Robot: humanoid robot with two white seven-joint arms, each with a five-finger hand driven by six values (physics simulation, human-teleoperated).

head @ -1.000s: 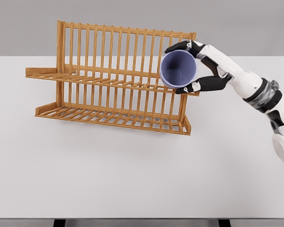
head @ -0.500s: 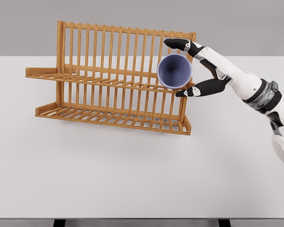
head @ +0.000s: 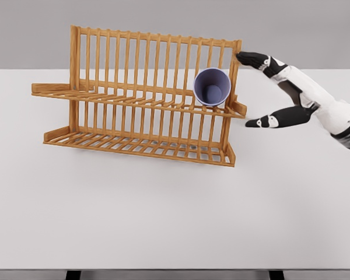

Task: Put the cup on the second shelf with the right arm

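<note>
A bare simulated test setup, not a lived-in room: a plain white table (head: 163, 221) fills the view against a flat, featureless grey backdrop, with dark legs just showing at its near edge. The only homely, kitchen-like items are a cup and a wooden two-tier dish rack (head: 134, 116) standing toward the table's far edge; surfaces look rendered, perhaps shadowless.

Bright, even, sharp render; only faint soft shadows, no glare.

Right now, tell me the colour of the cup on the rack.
The cup is lavender blue, seen best in the head view.
</note>
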